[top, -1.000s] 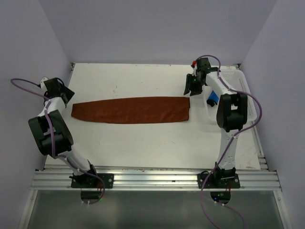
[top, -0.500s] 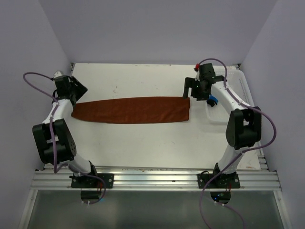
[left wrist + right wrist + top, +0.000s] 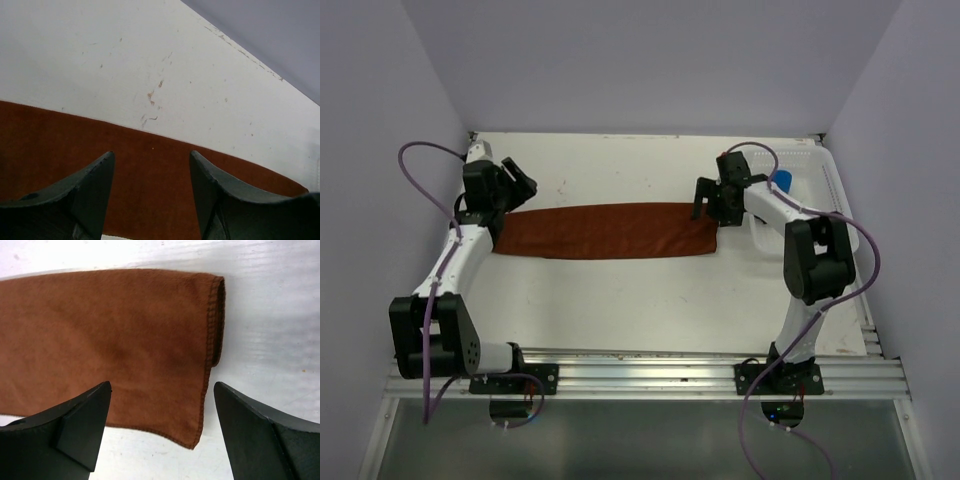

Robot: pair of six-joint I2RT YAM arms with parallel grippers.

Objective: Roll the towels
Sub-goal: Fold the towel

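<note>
The long rust-brown towel [image 3: 605,230] lies flat across the middle of the white table. My left gripper [image 3: 513,188] is open above its left end; in the left wrist view the towel [image 3: 150,185] fills the gap between the fingers. My right gripper [image 3: 708,200] is open above its right end, whose stitched edge and corner show in the right wrist view [image 3: 150,350]. A bit of the bright blue towel [image 3: 781,181] shows behind the right arm, at the basket.
A white plastic mesh basket [image 3: 840,215] stands at the table's right side behind the right arm. Lilac walls close in the table on the left, back and right. A metal rail [image 3: 640,375] with the arm bases runs along the near edge.
Both arms have swung inward from the table's sides. The left gripper now hangs over the brown towel's left end, the right gripper over its right end. The towel has not moved.
</note>
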